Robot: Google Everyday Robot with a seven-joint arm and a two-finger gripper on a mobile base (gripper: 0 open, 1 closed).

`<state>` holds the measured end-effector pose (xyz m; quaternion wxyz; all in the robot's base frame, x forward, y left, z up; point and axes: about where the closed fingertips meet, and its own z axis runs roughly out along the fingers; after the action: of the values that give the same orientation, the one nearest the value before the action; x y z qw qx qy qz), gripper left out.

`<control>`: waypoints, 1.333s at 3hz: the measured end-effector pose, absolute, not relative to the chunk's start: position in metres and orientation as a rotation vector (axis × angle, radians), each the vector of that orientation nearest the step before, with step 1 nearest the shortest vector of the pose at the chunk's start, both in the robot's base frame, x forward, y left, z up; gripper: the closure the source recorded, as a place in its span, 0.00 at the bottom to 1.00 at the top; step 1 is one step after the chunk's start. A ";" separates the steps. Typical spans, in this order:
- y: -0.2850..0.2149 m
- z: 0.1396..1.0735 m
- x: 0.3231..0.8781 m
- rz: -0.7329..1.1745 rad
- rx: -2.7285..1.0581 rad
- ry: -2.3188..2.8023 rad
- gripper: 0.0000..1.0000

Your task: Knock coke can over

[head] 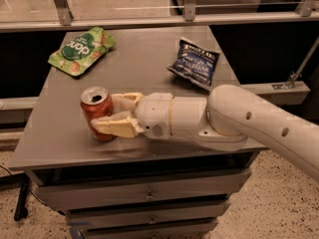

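The coke can [94, 107] stands upright near the front left corner of the bench [149, 78], so the knocking is not yet done. I judge that I am at the contact step. The hand [106, 112] is at the can's right side with its fingers closing, one finger crossing in front of the can and the other reaching behind it. The can is between them, but I cannot tell if either finger really presses on it.

The next move calls for closing the fingers further to grip the can.

The front finger hides the lower right part of the can. The arm [249, 123] is cut off at the right edge, and the base is not visible. The green bag [82, 49] and the blue bag [194, 61] lie well apart at the back.
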<state>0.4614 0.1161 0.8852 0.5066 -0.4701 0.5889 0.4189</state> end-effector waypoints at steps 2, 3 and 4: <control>0.081 0.901 0.491 0.898 -1.210 1.466 1.00; 0.070 0.918 0.508 0.815 -1.320 1.503 1.00; 0.067 0.934 0.516 0.698 -1.497 1.573 1.00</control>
<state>0.5164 0.0673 0.9338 0.4172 -0.5966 0.6267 0.2779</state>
